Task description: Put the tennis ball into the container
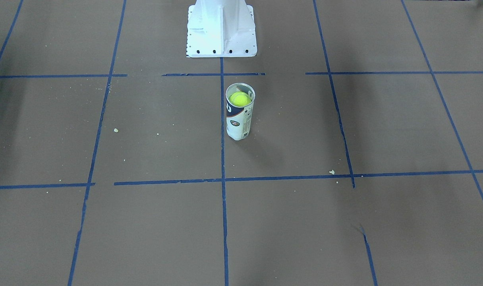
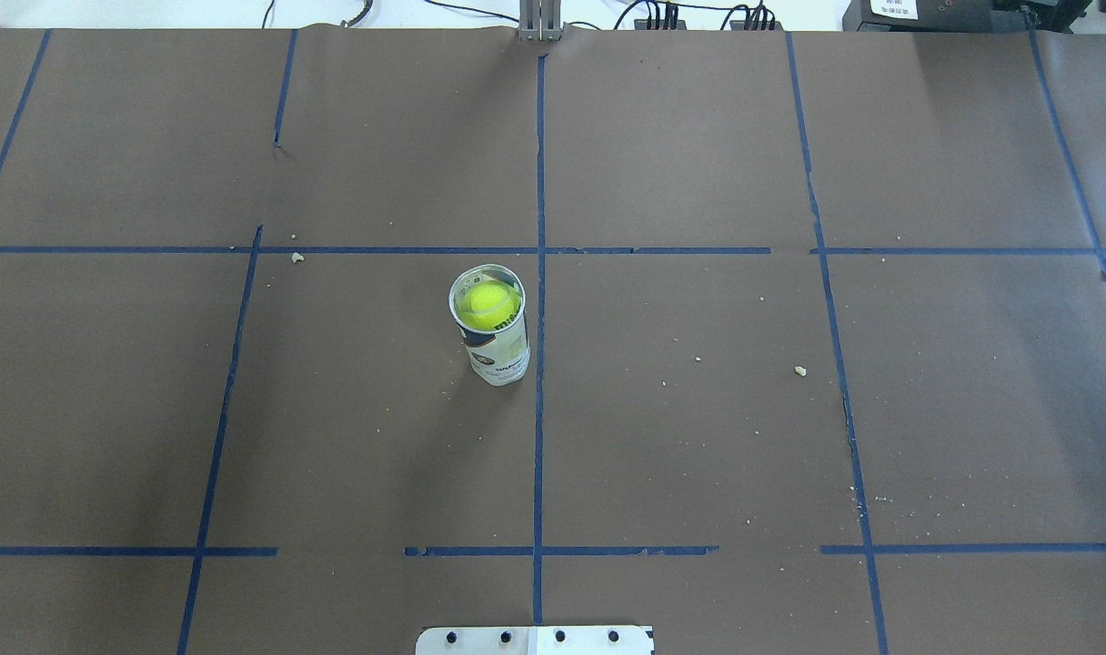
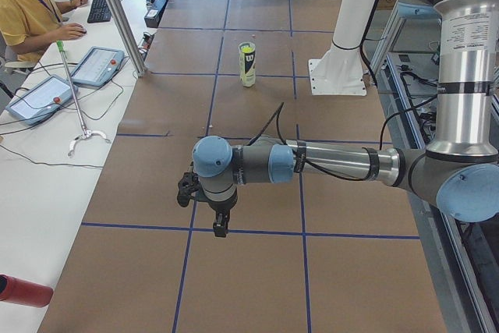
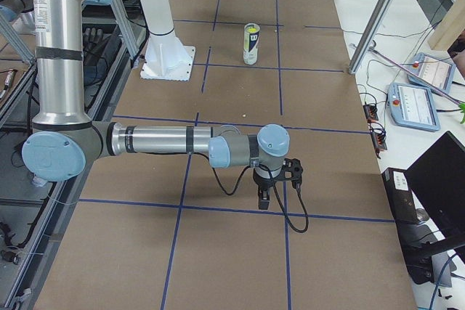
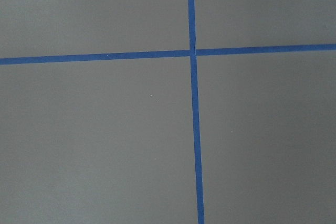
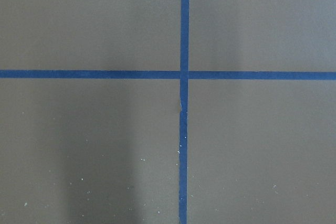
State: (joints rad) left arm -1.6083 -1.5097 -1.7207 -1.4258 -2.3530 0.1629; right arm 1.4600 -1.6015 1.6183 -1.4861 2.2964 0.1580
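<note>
The clear can, the container [image 1: 238, 124] [image 2: 499, 357], stands upright near the table's middle, beside a blue tape line. The yellow-green tennis ball [image 1: 240, 99] [image 2: 487, 304] sits inside it, just under the open rim. The side views show the container [image 3: 247, 65] [image 4: 251, 49] far from both arms. My left gripper [image 3: 221, 228] hangs well above the paper at the table's left end, and my right gripper [image 4: 264, 200] does the same at the right end. Whether either is open or shut, I cannot tell. Both wrist views show only brown paper and blue tape.
The white pedestal [image 1: 221, 31] [image 3: 341, 44] [image 4: 164, 41] stands behind the can. An operator [image 3: 23, 5] sits at a side desk with tablets [image 3: 99, 65]. A metal post [image 3: 117, 13] rises at the table's edge. Small crumbs [image 2: 799, 370] dot the paper.
</note>
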